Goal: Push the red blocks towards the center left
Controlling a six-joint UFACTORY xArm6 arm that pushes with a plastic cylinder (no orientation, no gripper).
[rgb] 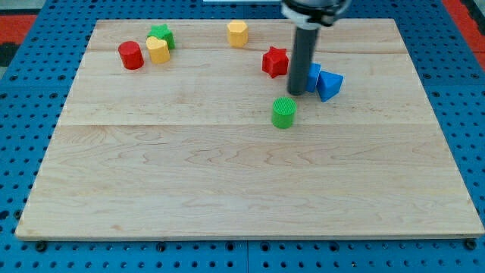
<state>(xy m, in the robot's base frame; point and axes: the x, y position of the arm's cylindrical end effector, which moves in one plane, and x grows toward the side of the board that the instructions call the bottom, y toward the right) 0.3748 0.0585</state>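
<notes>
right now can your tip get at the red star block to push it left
Probably yes. My tip sits just to the view's right of the red star block, a little lower, with nothing between them. The blue blocks lie on its far side, and the green cylinder is below, off the path.

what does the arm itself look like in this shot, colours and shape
Only its lower end shows: a straight, smooth dark grey-to-black cylindrical rod, ending in my tip. At the view's top it joins a wider light grey rounded mount with black parts, cut off by the frame. No cables, markings or labels are visible.
</notes>
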